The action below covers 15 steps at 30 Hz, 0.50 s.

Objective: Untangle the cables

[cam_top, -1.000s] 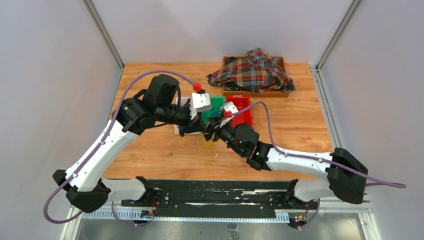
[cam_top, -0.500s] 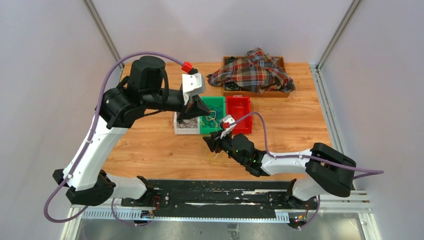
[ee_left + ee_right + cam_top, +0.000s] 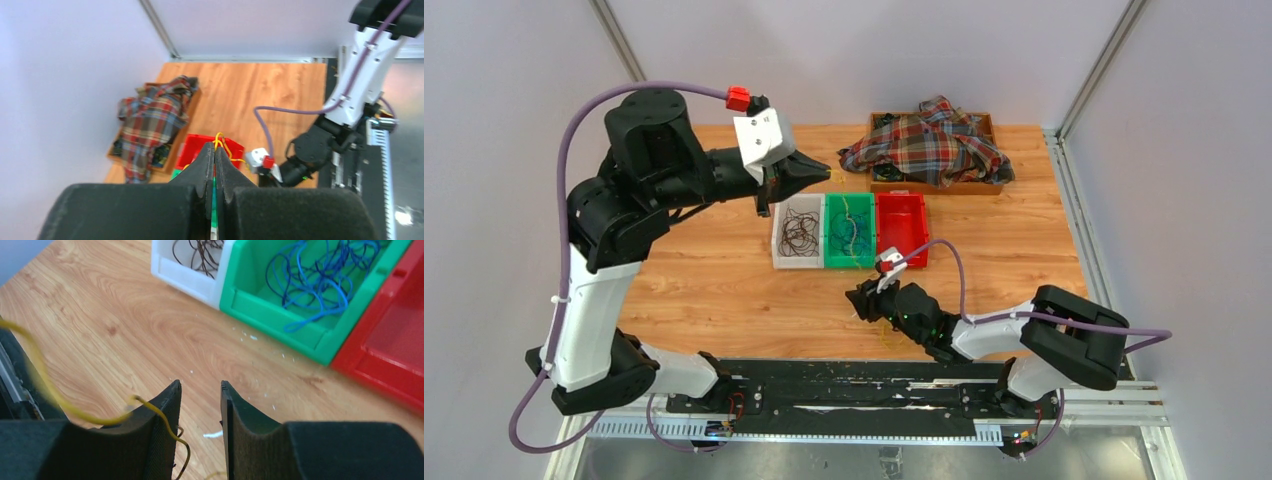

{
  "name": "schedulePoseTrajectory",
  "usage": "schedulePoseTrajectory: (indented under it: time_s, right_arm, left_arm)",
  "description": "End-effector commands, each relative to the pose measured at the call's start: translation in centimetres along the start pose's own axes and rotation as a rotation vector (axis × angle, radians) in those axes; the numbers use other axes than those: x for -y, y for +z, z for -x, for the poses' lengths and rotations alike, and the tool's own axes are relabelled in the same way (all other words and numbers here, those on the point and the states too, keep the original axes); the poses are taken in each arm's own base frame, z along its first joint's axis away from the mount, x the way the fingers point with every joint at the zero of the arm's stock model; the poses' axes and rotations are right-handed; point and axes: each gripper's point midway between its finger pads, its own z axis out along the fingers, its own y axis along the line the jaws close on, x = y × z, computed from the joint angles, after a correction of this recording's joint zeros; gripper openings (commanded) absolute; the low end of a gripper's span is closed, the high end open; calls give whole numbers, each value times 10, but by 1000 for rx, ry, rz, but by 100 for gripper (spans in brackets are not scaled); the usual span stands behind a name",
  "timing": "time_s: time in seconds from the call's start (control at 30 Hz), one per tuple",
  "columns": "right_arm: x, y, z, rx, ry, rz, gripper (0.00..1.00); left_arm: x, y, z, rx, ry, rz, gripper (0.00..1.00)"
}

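Note:
My left gripper (image 3: 821, 172) is raised high above the bins and shut on a yellow-orange cable (image 3: 223, 146), which loops out of its closed tips (image 3: 215, 150). My right gripper (image 3: 856, 299) is low over the table near the front edge, jaws open (image 3: 200, 386). A yellow cable strand (image 3: 150, 412) drapes over its left finger and is not clamped. Dark brown cables (image 3: 800, 228) lie in the white bin (image 3: 187, 280). Blue cables (image 3: 320, 275) lie in the green bin (image 3: 270, 312). The yellow cable shows in the top view at my left gripper's tips and across the green bin.
A red bin (image 3: 902, 222) stands right of the green bin (image 3: 828, 235) and holds no cables. A plaid shirt (image 3: 929, 145) lies over a wooden tray (image 3: 986, 185) at the back right. Small white specks dot the wood by my right gripper.
My left arm has risen with the yellow cable. My right gripper has drawn back toward the near edge, away from the left one.

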Motion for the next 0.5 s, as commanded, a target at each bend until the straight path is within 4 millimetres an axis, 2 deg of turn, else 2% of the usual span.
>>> schedulePoseTrajectory:
  time_s: [0.0,0.07,0.17,0.27,0.33,0.47]
  right_arm:
    - [10,-8,-10,12,51,-32,35]
    - [15,-13,-15,10,67,-42,37]
    - [20,-19,-19,10,74,-56,48]
    - [21,-23,-14,26,66,-57,59]
    - [20,-26,-3,52,59,-51,62]
    - [19,-35,29,97,41,-67,66]
  left_arm:
    - [-29,-13,32,88,128,166,0]
    - [-39,-16,40,115,149,225,0]
    - [-51,-17,43,138,159,290,0]
    - [-61,-15,44,166,148,343,0]
    - [-60,-6,31,158,114,335,0]
    - [-49,22,-14,74,43,249,0]
